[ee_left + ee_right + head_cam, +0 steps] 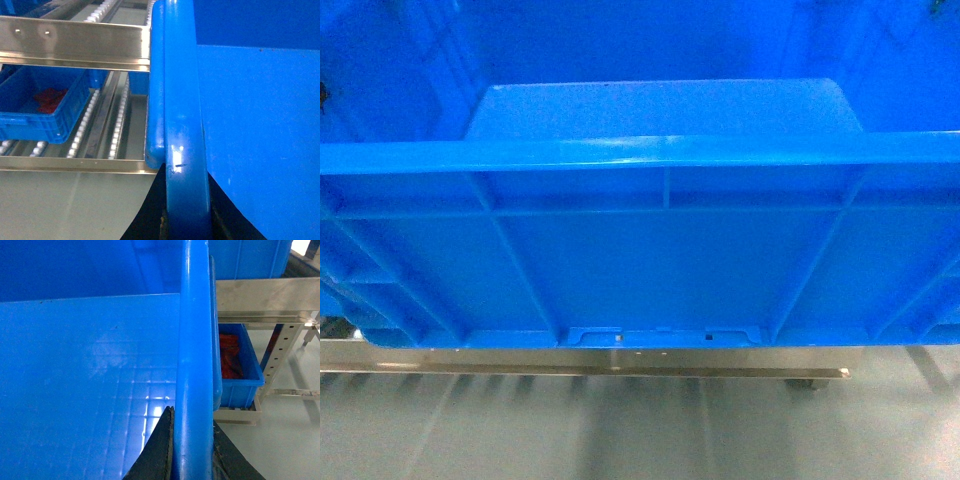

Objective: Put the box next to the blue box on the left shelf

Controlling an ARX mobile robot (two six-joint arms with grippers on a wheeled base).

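I have the box [650, 260] up in both arms, filling almost the whole head view, its long axis running side to side across me and its near ribbed wall facing the camera. Nearest to me, the left gripper [185, 225] straddles the left rim, dark fingers [150, 215] on either side of the rolled edge and pressed against it; the right gripper [192, 460] is clamped on the right rim in the same way, one finger inside, one outside. Neither arm is nearer; each holds its own end. Below and beyond the box's left side runs the left shelf [75, 37], its roller tracks leading away from me, and a smaller blue crate [40, 107] with something red inside sits on a lower level. The box hangs to the right of that crate, its bottom edge near a steel rail in the head view. I judge the coming move is forward and down onto the rollers.
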